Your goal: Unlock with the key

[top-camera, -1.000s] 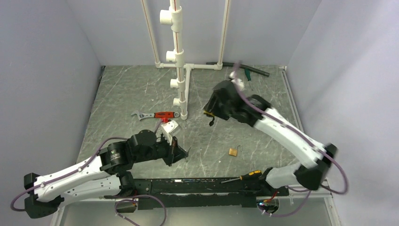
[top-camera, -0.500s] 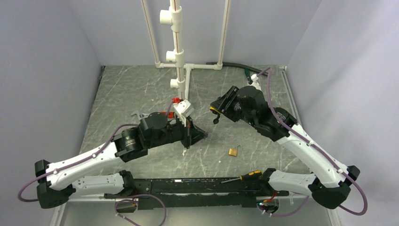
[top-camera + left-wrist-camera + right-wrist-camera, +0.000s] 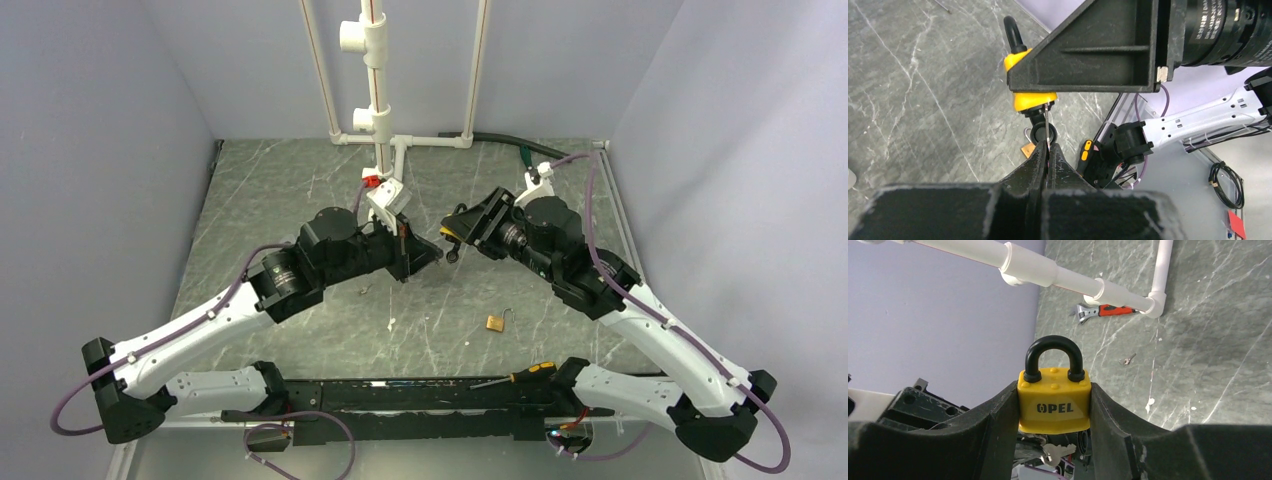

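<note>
"While the black shackle sits down in both holes of the yellow OPEL padlock (image 3: 1054, 407), I judge nothing is unlocked yet. Agreed?"

"Agreed. The right gripper (image 3: 1054, 388) clamps that padlock by its sides, jaws partway apart around the body. The left gripper (image 3: 1047, 150) has its jaws pressed together on the key (image 3: 1047, 122), with the blade aimed straight at the padlock's underside."

"Is the blade in the keyway?"

"Its tip is still short of the yellow base, just beside a black round piece (image 3: 1039, 132) hanging under the padlock. It has not entered yet. Grasping and lining up look done. Seating the blade, turning it and freeing the shackle remain."

"What else is hard to read?"

"The keyhole is hidden in every view. From the right wrist, the key's head and toothed blade show beneath the padlock, behind the fingers. From above, the gap between the left fingertips and the padlock is in open view, but the key is too small to find. A small brass padlock (image 3: 495, 322) lies loose, nearer the arm bases than the yellow one."
</note>
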Tool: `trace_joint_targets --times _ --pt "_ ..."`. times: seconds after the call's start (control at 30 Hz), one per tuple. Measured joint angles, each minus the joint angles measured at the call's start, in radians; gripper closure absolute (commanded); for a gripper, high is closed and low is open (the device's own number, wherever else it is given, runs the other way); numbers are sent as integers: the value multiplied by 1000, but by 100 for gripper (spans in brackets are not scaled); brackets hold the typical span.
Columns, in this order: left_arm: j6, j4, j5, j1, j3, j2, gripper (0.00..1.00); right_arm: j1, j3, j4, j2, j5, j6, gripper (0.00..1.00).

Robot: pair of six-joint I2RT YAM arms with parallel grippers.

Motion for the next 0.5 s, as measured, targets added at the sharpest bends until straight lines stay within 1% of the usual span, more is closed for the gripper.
trace_joint_targets --times 0.33,0.5 --pt "-5 29 72 40 7 36 100 -5 -31 31 -16 4 -27 100" --pt "-15 39 85 43 5 40 100 -5 -32 35 -16 9 -34 100"
